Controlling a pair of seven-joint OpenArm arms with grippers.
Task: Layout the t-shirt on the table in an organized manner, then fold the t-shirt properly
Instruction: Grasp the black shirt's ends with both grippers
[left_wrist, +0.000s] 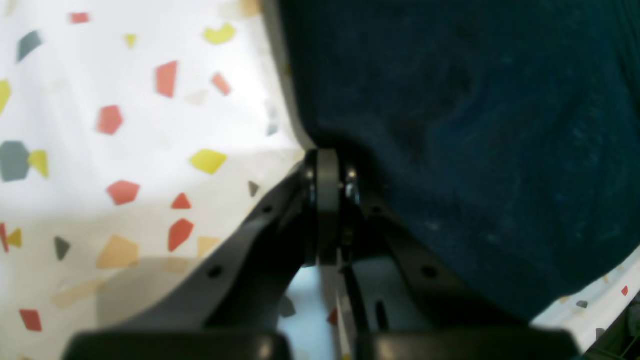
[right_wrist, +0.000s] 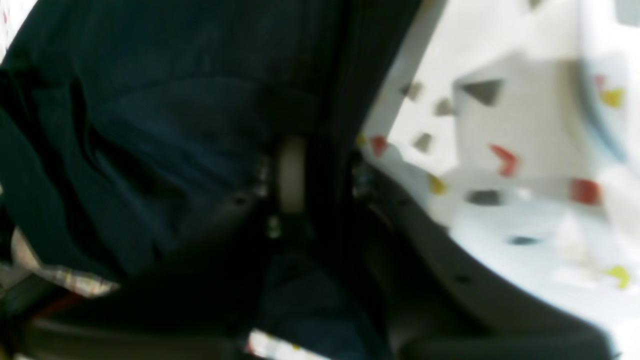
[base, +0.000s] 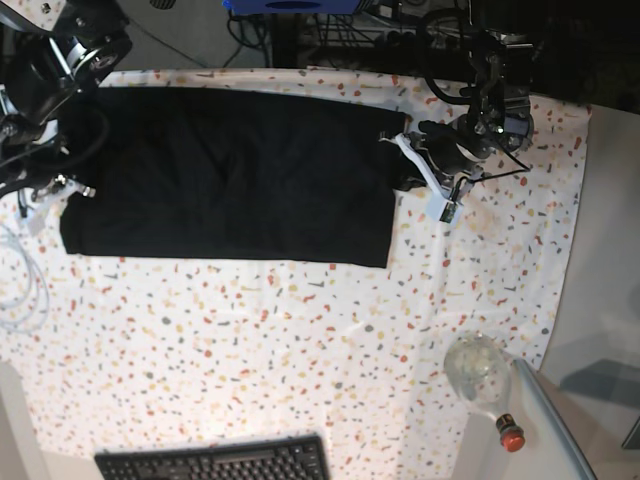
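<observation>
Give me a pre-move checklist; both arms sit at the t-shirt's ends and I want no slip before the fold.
1. left gripper shut at the t-shirt edge: ok.
2. right gripper pinching cloth: cannot tell, view blurred.
3. T-shirt spread flat on the table: ok.
4. keyboard apart from the shirt: ok.
5. bottle apart from the shirt: ok.
</observation>
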